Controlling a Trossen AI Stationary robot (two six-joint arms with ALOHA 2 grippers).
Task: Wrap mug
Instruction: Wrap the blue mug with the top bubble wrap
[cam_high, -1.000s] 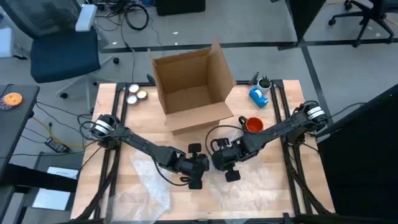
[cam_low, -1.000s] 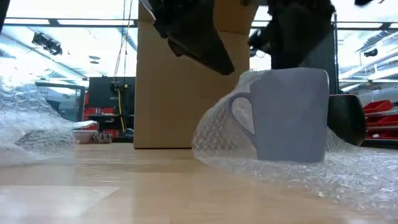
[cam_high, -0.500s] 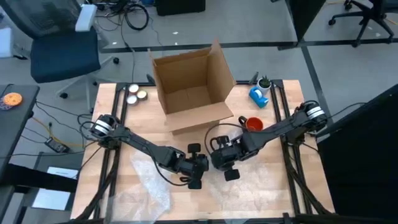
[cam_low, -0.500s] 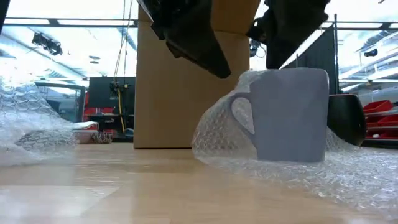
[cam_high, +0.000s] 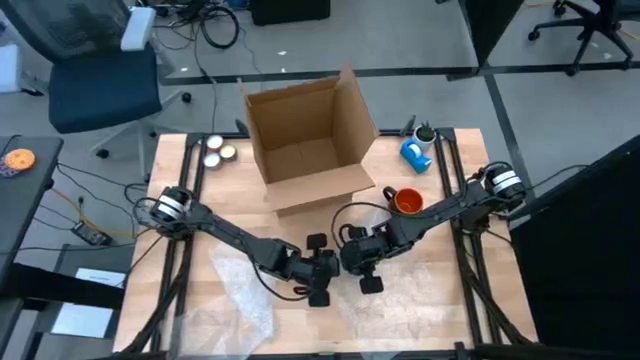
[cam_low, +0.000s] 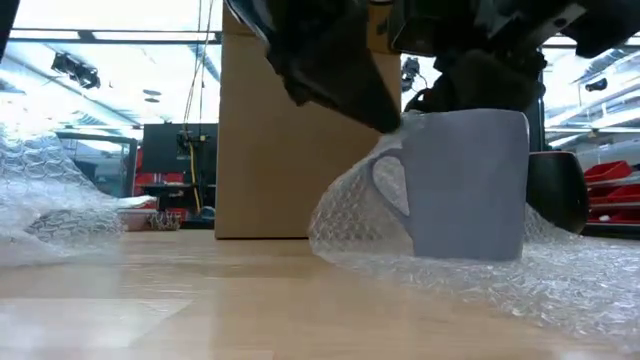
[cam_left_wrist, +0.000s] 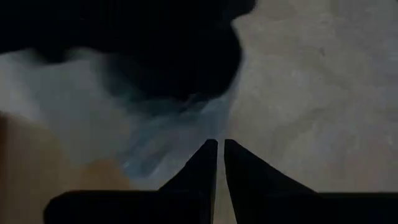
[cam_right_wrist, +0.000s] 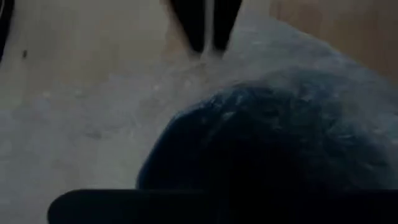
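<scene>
2 dark jointed arms, silver-white ring collars, black cables, tapered blk fingers (cam_left_wrist: 205, 163)

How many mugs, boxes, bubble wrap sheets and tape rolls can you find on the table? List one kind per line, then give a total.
Mugs: 2, a grey mug and an orange mug
Cardboard box: 1
Bubble wrap sheets: 2, one under the grey mug, one loose sheet
Blue tape dispenser: 1
Tape rolls: 3
Total: 9

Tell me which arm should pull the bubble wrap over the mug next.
Probably the left: its tool is slightly open over the bubble wrap beside the mug, while the right tool hovers above it.
</scene>
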